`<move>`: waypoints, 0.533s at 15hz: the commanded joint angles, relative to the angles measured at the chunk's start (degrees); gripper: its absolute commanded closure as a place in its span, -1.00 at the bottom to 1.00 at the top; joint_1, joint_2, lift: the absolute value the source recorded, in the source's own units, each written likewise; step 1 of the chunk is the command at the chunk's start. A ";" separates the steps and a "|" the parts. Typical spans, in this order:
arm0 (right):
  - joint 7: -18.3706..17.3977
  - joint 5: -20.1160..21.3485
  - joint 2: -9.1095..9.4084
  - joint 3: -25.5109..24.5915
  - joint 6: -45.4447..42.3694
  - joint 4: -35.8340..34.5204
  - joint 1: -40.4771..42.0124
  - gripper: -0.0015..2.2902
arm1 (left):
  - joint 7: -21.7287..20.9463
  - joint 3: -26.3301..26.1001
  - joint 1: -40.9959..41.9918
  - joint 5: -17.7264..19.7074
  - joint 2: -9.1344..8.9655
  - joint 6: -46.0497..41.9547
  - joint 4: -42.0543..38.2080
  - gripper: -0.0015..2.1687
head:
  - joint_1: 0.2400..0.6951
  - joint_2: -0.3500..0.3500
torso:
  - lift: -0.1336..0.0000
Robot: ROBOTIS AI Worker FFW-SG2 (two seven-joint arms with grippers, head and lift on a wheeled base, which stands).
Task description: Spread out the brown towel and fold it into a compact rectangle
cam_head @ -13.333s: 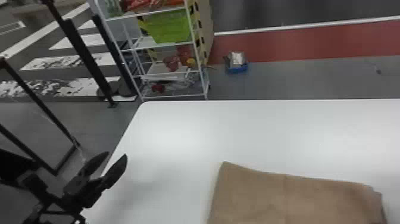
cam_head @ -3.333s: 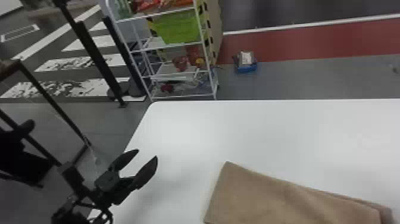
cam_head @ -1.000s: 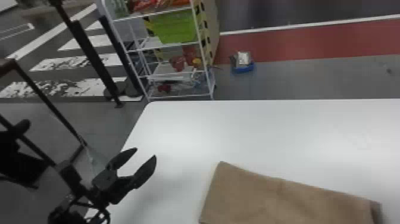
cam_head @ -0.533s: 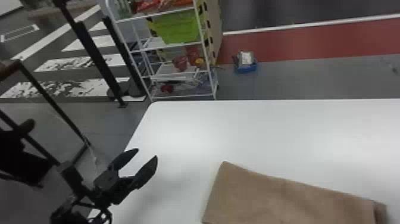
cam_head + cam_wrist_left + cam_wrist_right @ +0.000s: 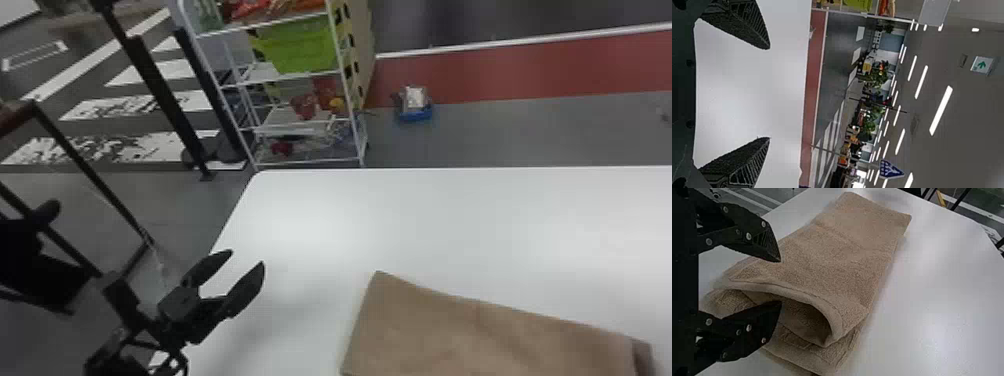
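In the head view my left gripper [image 5: 247,257] stands open over the table's left edge, apart from the brown towel [image 5: 480,330], which lies folded at the lower right. The left wrist view has the same left gripper [image 5: 768,93] with its fingers wide apart and nothing between them. In the right wrist view, my right gripper [image 5: 780,281] is open at the near end of the towel [image 5: 836,254]. That end shows stacked layers, the upper one bulging up into an open loop. One finger is by the loop's opening, the other above the top layer; whether they touch the cloth I cannot tell.
The white table [image 5: 450,215] extends behind and to the left of the towel. Beyond its far left corner stands a white wire shelf [image 5: 310,162] with a green bin [image 5: 305,47]. A small blue box [image 5: 415,112] sits on the floor behind.
Compared with the oldest frame, the left gripper stands farther right and the towel's far edge slants more toward its right end. Over the last second only a slight shift of the whole head view shows.
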 commanded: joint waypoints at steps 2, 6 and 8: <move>0.00 0.34 -0.13 0.80 0.29 0.11 -0.29 -0.58 | -0.09 0.19 0.00 0.00 -0.15 0.00 0.03 -0.95 | 1.00 0.92 | -0.85; 0.00 2.10 0.14 3.00 0.29 1.07 -1.26 -0.23 | -0.18 0.45 0.00 0.00 -0.15 0.00 0.12 -0.95 | 1.00 0.94 | -0.85; -0.09 1.92 0.14 2.91 0.29 1.07 -1.52 -0.12 | -0.26 0.63 0.00 0.00 -0.15 0.00 0.03 -0.95 | 1.00 0.96 | -0.85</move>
